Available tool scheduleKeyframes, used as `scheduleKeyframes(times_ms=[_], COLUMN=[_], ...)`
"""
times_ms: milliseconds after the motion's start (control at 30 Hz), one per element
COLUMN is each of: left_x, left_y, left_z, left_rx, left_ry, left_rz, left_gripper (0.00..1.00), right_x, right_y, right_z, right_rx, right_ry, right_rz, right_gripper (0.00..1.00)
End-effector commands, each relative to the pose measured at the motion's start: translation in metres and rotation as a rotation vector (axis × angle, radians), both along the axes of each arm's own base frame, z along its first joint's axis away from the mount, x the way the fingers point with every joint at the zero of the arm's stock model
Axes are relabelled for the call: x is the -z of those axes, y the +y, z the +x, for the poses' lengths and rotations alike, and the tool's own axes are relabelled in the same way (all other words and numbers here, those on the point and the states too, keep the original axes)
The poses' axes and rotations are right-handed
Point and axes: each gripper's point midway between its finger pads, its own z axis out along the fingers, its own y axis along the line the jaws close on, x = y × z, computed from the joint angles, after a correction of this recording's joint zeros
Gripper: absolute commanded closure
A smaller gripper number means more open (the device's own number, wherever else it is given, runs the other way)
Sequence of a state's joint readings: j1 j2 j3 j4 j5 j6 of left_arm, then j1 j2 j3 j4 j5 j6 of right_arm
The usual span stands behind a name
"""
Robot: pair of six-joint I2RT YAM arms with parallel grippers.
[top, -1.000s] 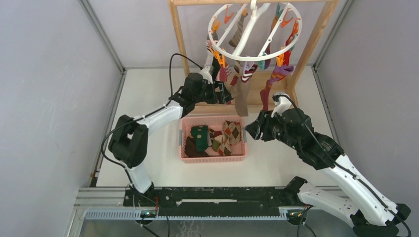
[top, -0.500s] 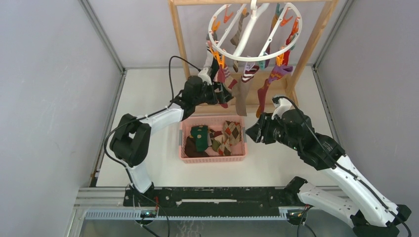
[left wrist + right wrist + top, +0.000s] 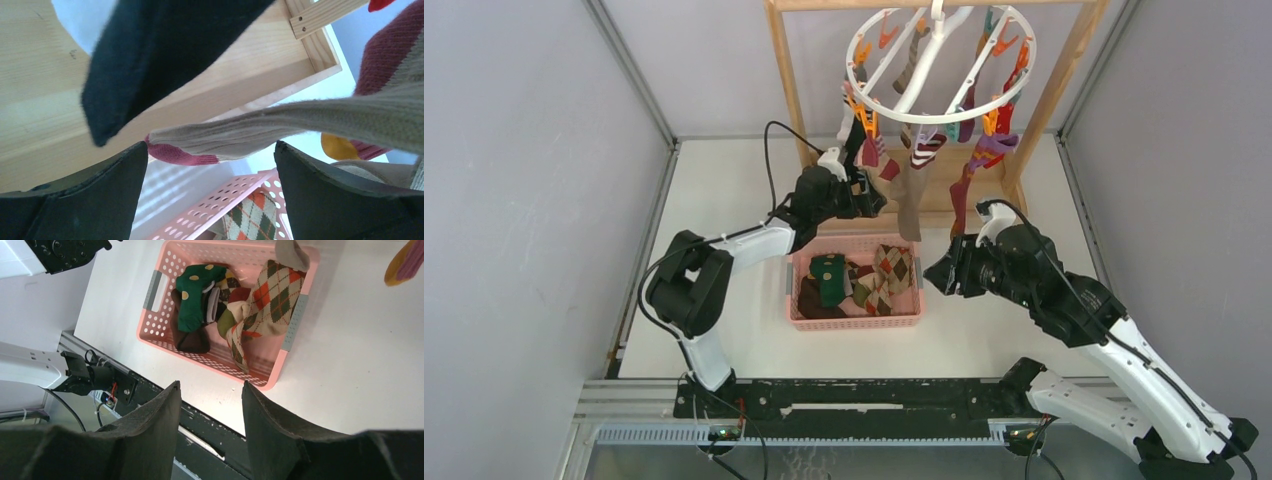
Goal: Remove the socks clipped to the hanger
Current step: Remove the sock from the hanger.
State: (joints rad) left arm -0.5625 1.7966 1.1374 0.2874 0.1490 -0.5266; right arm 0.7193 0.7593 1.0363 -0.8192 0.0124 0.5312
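Socks (image 3: 924,145) of mixed colours hang by small orange and teal clips (image 3: 864,115) from the round white plastic ring hanger (image 3: 924,121). It hangs by its hook from the top bar of the wooden frame rack (image 3: 786,70) at the far edge of the white table (image 3: 714,180). More socks lie in the pink perforated plastic basket (image 3: 854,322) mid-table, below the hanger's near rim.

Relation that matters: the left gripper (image 3: 871,195) sits under the hanger's near-left rim, among the lower ends of the socks there. In the left wrist view a beige ribbed sock with a maroon end (image 3: 240,130) lies just beyond the fingertips. Its long axis runs crosswise from one finger toward the other, with the maroon end at the left finger (image 3: 100,195). We cannot tell whether it touches. A black sock (image 3: 150,60) hangs closer to the camera, up and to the left.

Left fingers: spread wide, nothing clamped between them.

Right gripper (image 3: 936,272): well apart from the hanging socks, hovering off the basket's right end and looking down on it. Fingers partly parted, gap empty, nothing held.

We judge the left arm the nearer one. Because the beige sock lies along the closing line rather than through the gap, we expect the wrist must advance or turn before it can pinch.
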Motion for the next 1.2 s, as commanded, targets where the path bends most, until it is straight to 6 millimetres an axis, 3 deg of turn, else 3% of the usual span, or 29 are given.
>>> scheduleKeyframes(times_ms=[0,400,767,900,1067,1167], left_x=[-0.006,0.005,0.014,0.0,-0.035,-0.051], left_y=[0.015,0.027,0.02,0.012,-0.001,-0.014], left_z=[0.015,0.033,0.04,0.037,0.038,0.04], left_rx=[-0.063,-0.106,-0.066,-0.02,0.028,0.076], left_ry=[-0.072,-0.153,-0.189,-0.22,-0.276,-0.293], left_rz=[0.001,0.073,0.073,0.034,-0.057,-0.105], left_gripper=[0.0,0.0,0.0,0.0,0.0,0.11], right_x=[-0.004,0.009,0.02,0.022,0.024,0.026], right_y=[-0.001,-0.004,-0.007,-0.008,-0.008,-0.008], right_z=[-0.007,-0.016,-0.023,-0.025,-0.027,-0.028], right_rx=[-0.006,-0.023,-0.023,-0.029,-0.037,-0.041], right_ry=[0.014,0.056,0.091,0.098,0.106,0.11], right_rz=[0.028,0.007,-0.002,-0.009,-0.014,-0.016], right_gripper=[0.44,0.44,0.44,0.44,0.44,0.44])
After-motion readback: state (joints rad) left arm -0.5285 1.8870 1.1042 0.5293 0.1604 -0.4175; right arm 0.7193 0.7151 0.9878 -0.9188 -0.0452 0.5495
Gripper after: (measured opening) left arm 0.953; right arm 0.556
